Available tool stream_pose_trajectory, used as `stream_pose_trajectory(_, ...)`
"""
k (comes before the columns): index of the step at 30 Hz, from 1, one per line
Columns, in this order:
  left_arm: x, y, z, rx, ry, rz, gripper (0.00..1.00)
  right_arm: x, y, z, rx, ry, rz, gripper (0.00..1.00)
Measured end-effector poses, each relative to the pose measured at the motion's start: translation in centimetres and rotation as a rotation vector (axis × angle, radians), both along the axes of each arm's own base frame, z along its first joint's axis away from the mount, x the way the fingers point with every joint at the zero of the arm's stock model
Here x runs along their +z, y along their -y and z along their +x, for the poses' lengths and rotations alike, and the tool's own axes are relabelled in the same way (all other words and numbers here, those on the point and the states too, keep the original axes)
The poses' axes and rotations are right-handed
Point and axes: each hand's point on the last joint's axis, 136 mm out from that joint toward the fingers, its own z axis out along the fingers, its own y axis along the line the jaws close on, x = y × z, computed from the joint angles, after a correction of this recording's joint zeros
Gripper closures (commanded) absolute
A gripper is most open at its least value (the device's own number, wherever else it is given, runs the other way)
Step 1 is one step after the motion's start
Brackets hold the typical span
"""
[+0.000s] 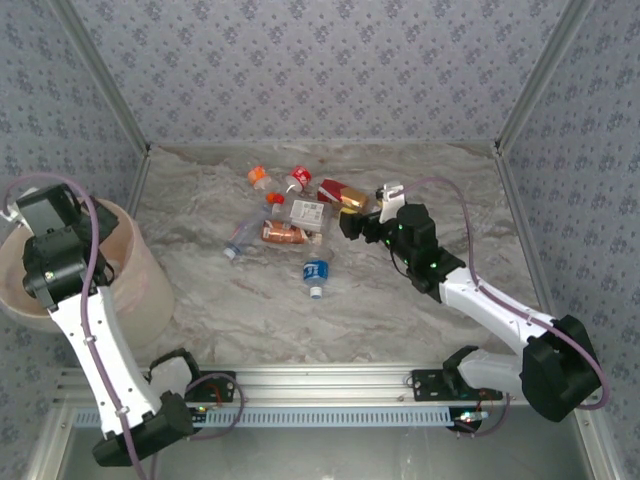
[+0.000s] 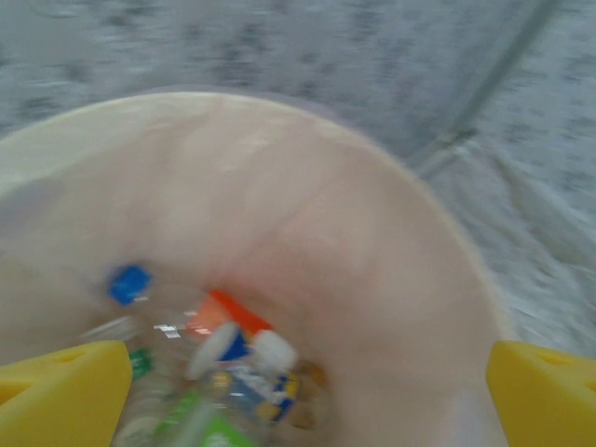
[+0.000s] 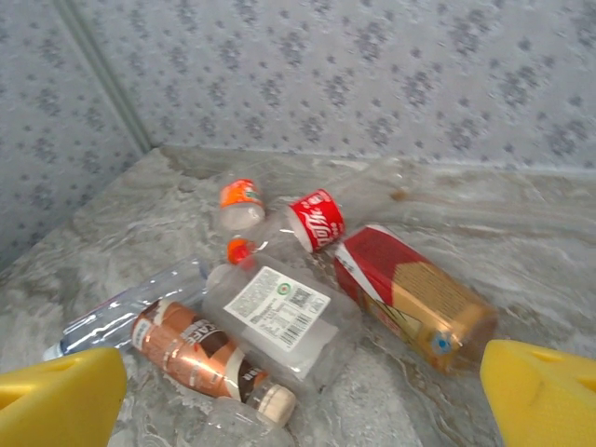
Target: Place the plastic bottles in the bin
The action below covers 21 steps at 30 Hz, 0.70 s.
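Observation:
My left gripper (image 2: 307, 391) hangs open over the mouth of the pale pink bin (image 2: 372, 242), with nothing between its yellow fingertips (image 2: 60, 391). Several plastic bottles (image 2: 242, 358) lie blurred at the bin's bottom. My right gripper (image 3: 298, 396) is open well above the table, by the right side of a cluster of bottles. The cluster holds a copper-labelled bottle (image 3: 191, 349), a flat clear one with a white label (image 3: 275, 312), a red and gold one (image 3: 414, 298), a red-labelled one (image 3: 317, 221) and an orange-capped one (image 3: 239, 200). A blue-labelled bottle (image 1: 316, 272) lies apart, nearer the arms.
The bin (image 1: 140, 275) stands at the table's left edge, with the left arm (image 1: 60, 260) leaning over it. Patterned walls close the back and both sides. Bare marbled tabletop (image 1: 400, 320) lies between the bottles and the front rail.

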Motion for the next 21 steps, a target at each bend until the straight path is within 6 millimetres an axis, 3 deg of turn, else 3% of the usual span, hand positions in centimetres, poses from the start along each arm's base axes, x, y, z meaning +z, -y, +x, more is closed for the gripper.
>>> stream_pose_trajectory(5,0.4,6.8,3.6,-0.281,0.035,-0.043,0.02,-2.9,0.8,-0.6,-0.083,-0.105,0.022,0.0)
stream_pose_trajectory(12,-0.8,16.1,8.4,-0.587,0.009,-0.065,0.02,-7.0,0.9,-1.5,-0.153,-0.251,0.079,0.0)
stream_pose_trajectory(17,-2.0,22.2,11.1,-0.755,0.025,-0.14,0.02,-9.1,-1.1,-2.6,-0.134,-0.317,0.085,0.01)
stream_pose_trajectory(21,-3.8,24.7,12.5,-0.807,0.034,-0.218,0.02,-11.5,-3.4,-3.8,-0.086,-0.368,0.052,0.04)
